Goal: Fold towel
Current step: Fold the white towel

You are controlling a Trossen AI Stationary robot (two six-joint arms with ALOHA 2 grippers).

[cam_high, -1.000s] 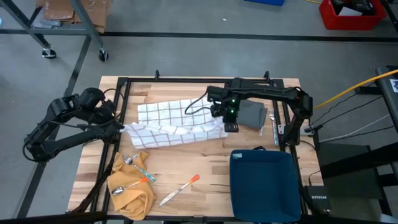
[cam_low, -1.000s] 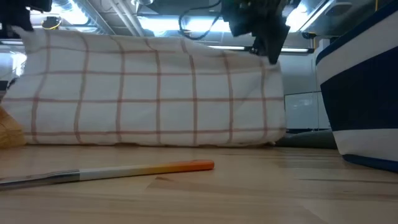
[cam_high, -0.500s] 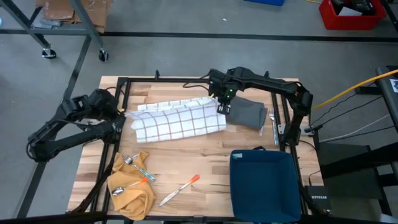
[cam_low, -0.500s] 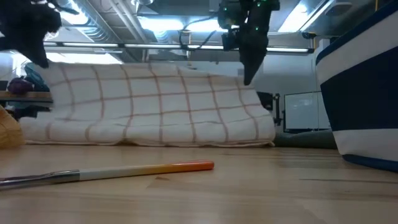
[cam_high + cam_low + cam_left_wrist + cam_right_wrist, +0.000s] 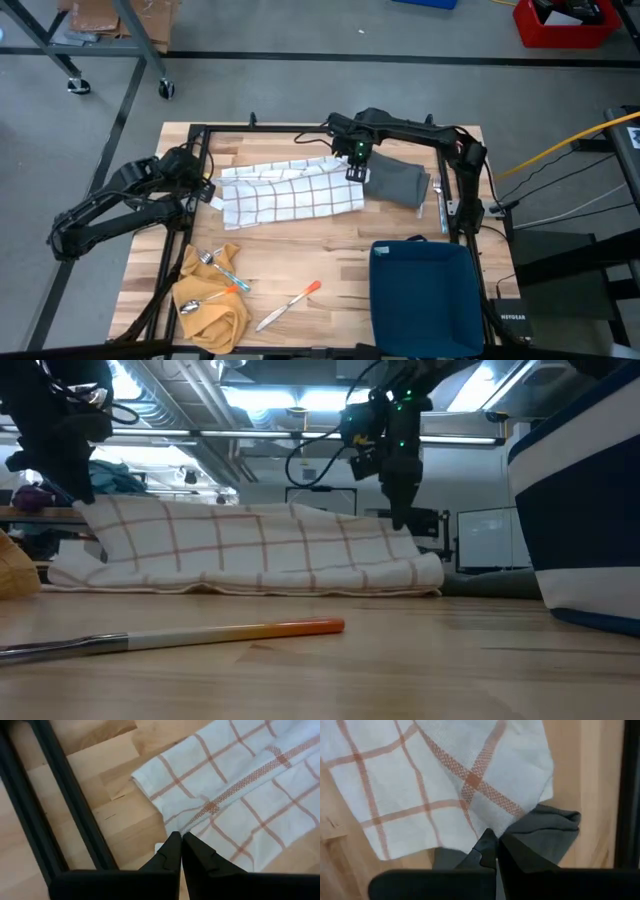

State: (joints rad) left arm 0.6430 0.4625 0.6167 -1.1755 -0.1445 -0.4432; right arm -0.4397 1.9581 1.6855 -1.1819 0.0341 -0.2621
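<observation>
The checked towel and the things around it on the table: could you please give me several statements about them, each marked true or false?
1. The left tool is shut on a corner of the checked towel. True.
2. The right tool hangs open, clear of the towel. False: it is shut on the towel's edge.
3. A grey cloth lies beside the towel. True.
4. The orange-handled knife lies on the towel. False: it lies on bare wood, apart from it.
5. The blue bin holds the spoon. False: the spoon rests on the yellow cloth.
</observation>
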